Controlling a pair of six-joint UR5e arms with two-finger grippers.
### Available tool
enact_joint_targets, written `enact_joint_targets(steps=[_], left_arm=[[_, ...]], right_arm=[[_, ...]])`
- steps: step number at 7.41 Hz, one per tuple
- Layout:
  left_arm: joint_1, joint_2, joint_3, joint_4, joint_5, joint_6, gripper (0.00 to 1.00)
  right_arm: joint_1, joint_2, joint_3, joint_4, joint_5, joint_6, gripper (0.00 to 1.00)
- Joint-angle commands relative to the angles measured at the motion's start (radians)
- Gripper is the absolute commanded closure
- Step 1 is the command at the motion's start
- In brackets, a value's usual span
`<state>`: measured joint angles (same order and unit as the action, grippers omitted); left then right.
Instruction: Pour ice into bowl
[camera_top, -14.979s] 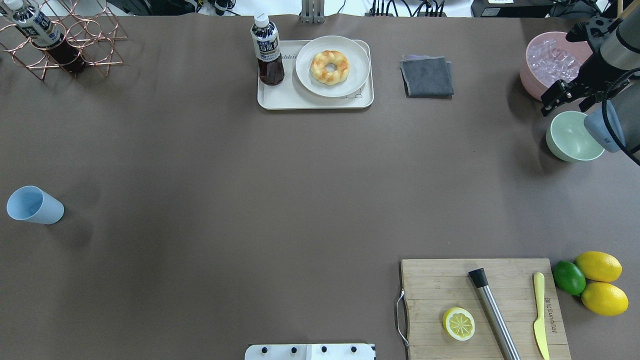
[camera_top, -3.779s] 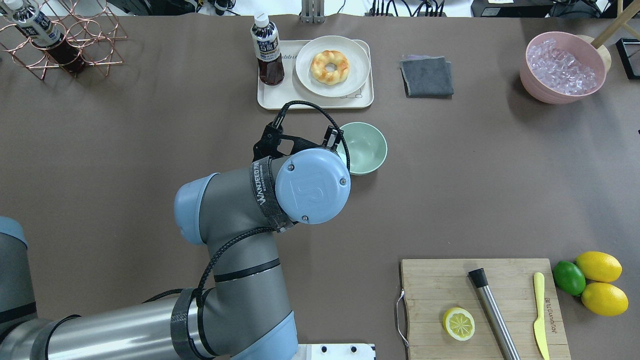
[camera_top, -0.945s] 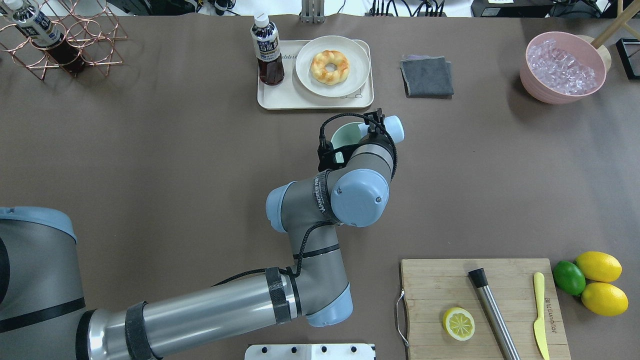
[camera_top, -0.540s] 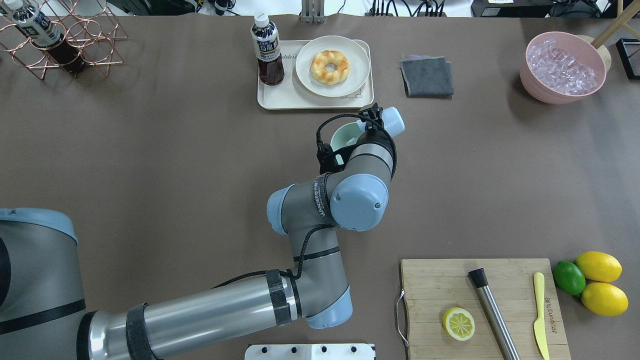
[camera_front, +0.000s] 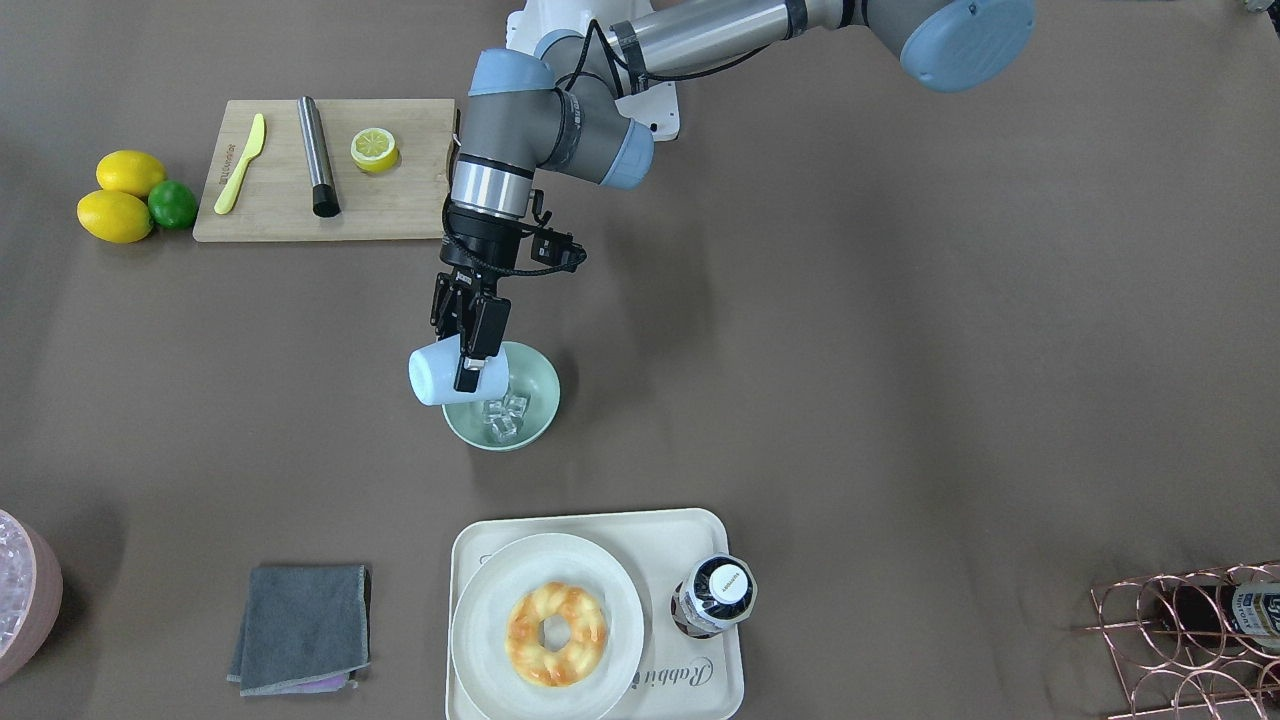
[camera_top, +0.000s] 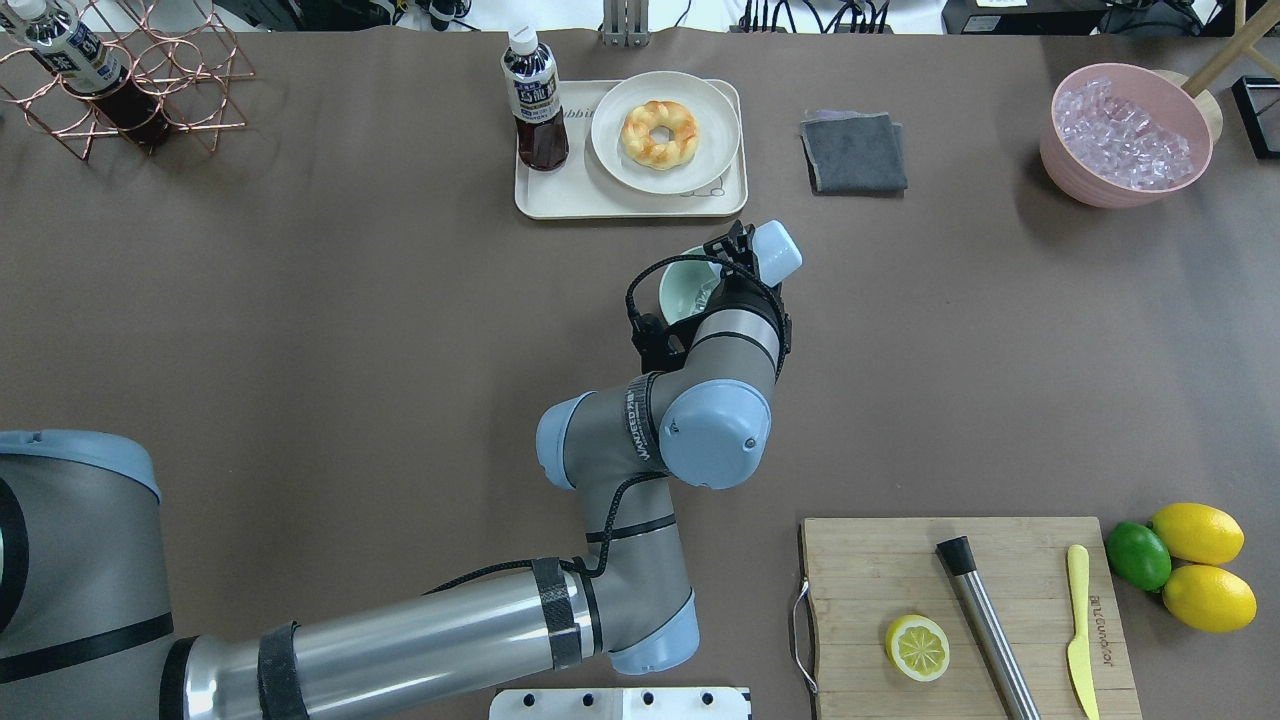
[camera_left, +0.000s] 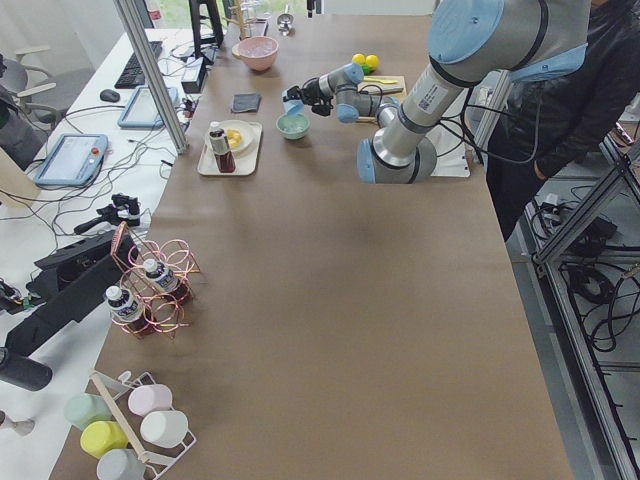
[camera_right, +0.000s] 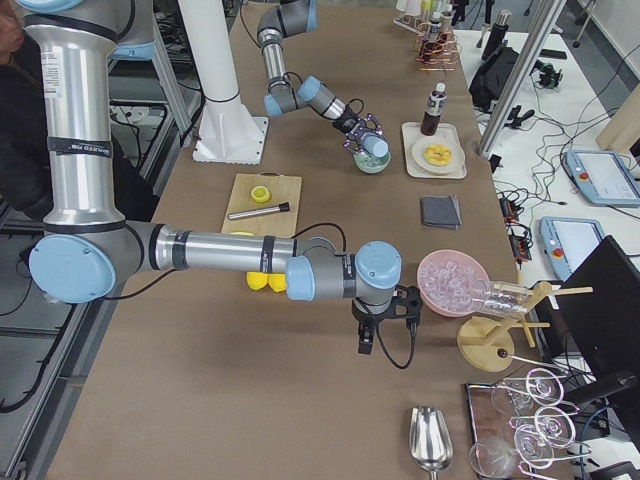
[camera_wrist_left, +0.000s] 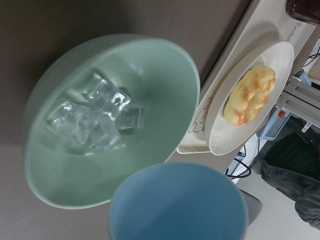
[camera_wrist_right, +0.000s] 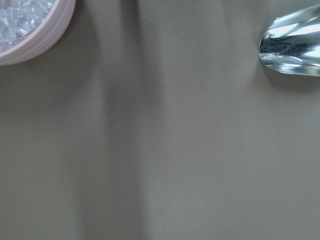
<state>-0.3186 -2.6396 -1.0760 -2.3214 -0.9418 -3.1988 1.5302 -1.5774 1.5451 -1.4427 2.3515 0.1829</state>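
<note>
The mint-green bowl (camera_front: 545, 405) stands on the table in front of the tray. A few clear ice cubes (camera_front: 503, 415) lie in it, and the left wrist view shows them plainly (camera_wrist_left: 95, 117) inside the bowl (camera_wrist_left: 165, 85). My left gripper (camera_front: 470, 365) is shut on a light blue cup (camera_front: 435, 378), which lies tipped on its side above the bowl's rim. The cup's mouth (camera_wrist_left: 177, 205) looks empty. From overhead the arm hides most of the bowl (camera_top: 680, 285). My right gripper (camera_right: 365, 340) hangs beside the pink bowl; it is open.
A pink bowl (camera_top: 1130, 135) full of ice stands at the far right. A tray (camera_top: 540, 195) with a doughnut plate and a bottle is just beyond the mint bowl. A grey cloth (camera_top: 853, 152), a cutting board (camera_top: 860, 570) and a metal scoop (camera_wrist_right: 292, 47) lie around.
My left wrist has turned a lot and the blue cup has tipped further over the bowl. Ice cubes now show in the bowl.
</note>
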Motion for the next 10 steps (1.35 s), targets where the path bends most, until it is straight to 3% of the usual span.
enact_joint_targets(steps=[1,3,4,5,7,8,9,10], left_arm=[[-0.002,-0.005,-0.013,0.000,0.012,-0.015,0.56],[-0.026,0.001,-0.057,0.011,0.005,0.032,0.56],[-0.031,0.010,-0.121,0.098,-0.026,0.165,0.56],[-0.043,0.060,-0.209,0.244,-0.097,0.245,0.56],[-0.094,0.252,-0.489,0.461,-0.254,0.418,0.57],[-0.153,0.285,-0.598,0.610,-0.338,0.486,0.58],[-0.216,0.285,-0.651,0.729,-0.426,0.546,0.58],[-0.250,0.288,-0.676,0.801,-0.440,0.619,0.59]], right_arm=[[0.011,0.005,0.041,-0.056,0.005,0.000,0.01],[0.010,0.008,0.036,-0.053,0.006,-0.002,0.01],[0.010,0.010,0.032,-0.053,0.006,-0.003,0.01],[0.010,0.010,0.029,-0.051,0.006,-0.002,0.01],[0.008,0.011,0.010,-0.045,0.009,-0.003,0.01],[0.008,0.011,0.009,-0.044,0.008,-0.003,0.01],[0.010,0.010,0.009,-0.044,0.009,-0.003,0.01],[0.010,0.008,0.010,-0.044,0.009,-0.003,0.01]])
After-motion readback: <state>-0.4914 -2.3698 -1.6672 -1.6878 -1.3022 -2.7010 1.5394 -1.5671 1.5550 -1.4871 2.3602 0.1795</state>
